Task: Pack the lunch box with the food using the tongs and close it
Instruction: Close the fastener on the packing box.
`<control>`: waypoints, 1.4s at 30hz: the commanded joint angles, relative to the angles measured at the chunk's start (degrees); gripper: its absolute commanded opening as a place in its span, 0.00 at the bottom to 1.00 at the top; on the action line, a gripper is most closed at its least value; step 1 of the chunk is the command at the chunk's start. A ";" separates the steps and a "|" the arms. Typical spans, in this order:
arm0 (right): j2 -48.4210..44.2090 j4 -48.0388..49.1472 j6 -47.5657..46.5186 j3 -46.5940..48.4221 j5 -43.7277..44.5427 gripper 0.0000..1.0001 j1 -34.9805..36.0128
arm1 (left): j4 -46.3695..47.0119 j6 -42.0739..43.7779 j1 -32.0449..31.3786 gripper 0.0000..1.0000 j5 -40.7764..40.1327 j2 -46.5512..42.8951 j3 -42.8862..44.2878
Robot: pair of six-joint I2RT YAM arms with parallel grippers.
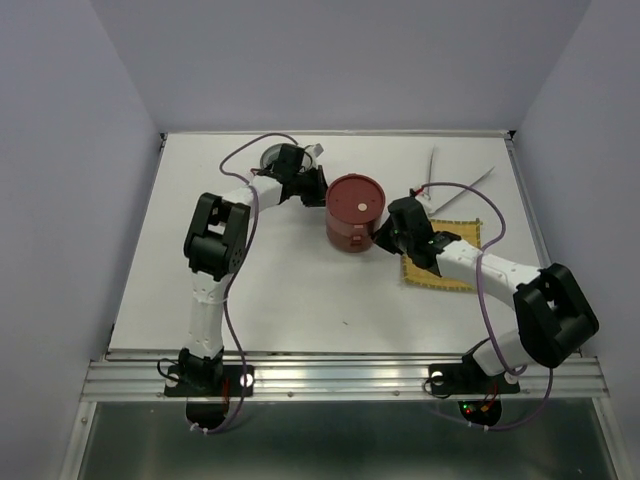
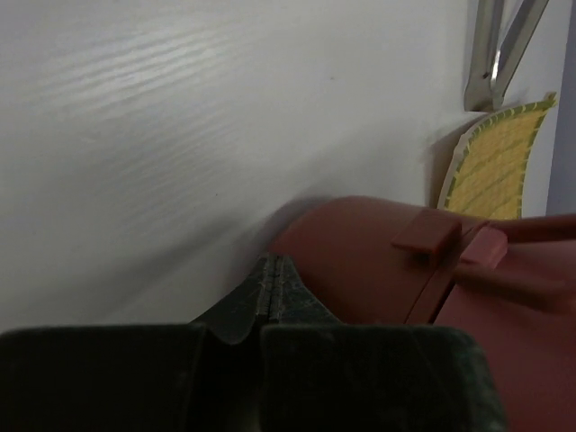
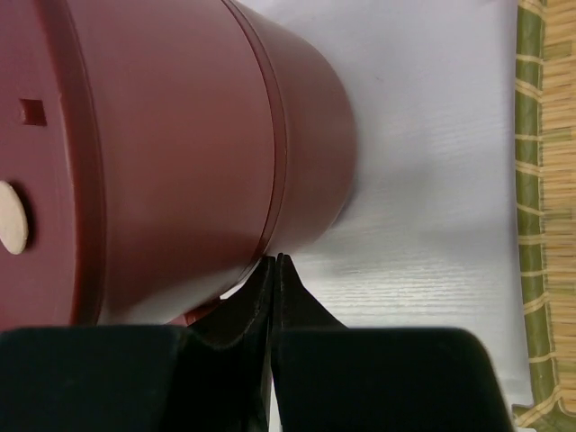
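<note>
The dark-red lunch box (image 1: 354,215) stands stacked in the middle of the table, its flat lid with the pale dot (image 1: 358,204) on top. My left gripper (image 1: 318,192) is shut, and its tips (image 2: 273,263) rest against the box's left side (image 2: 360,261) below a small red handle (image 2: 438,232). My right gripper (image 1: 384,236) is shut too, its tips (image 3: 277,259) against the seam low on the box's right wall (image 3: 180,153). The silver tongs (image 1: 457,180) lie at the back right, also seen as tongs (image 2: 499,49) in the left wrist view. No food is in view.
A yellow woven mat (image 1: 446,258) lies right of the box, under my right arm. A round dark dish (image 1: 279,155) sits behind my left wrist near the back edge. Purple cables loop over both arms.
</note>
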 commanded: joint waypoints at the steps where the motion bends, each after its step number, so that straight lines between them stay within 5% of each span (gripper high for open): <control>1: 0.88 2.63 -1.10 2.34 -0.64 0.01 -0.12 | 8.12 -1.38 0.06 0.00 1.08 -10.35 -7.44; 11: 2.56 1.31 -3.47 6.13 2.16 0.01 -1.35 | 8.48 -0.77 -0.55 0.00 -3.93 -22.57 -23.20; 21: 0.18 -1.94 -0.21 6.56 3.93 0.01 -8.89 | -0.48 -0.41 2.53 0.00 -14.84 -13.46 -9.17; 26: 7.99 -2.03 -4.95 16.66 -3.88 0.01 -12.68 | -2.34 -0.59 2.44 0.00 -14.14 -9.66 -2.64; 35: 22.76 -5.19 -14.71 34.33 -28.48 0.01 -12.69 | 0.12 -2.08 0.68 0.00 -14.57 -16.15 -12.83; 42: 33.04 -13.51 -23.49 48.30 -45.28 0.01 -8.13 | -9.97 -0.94 1.38 0.00 -26.69 -26.42 -18.28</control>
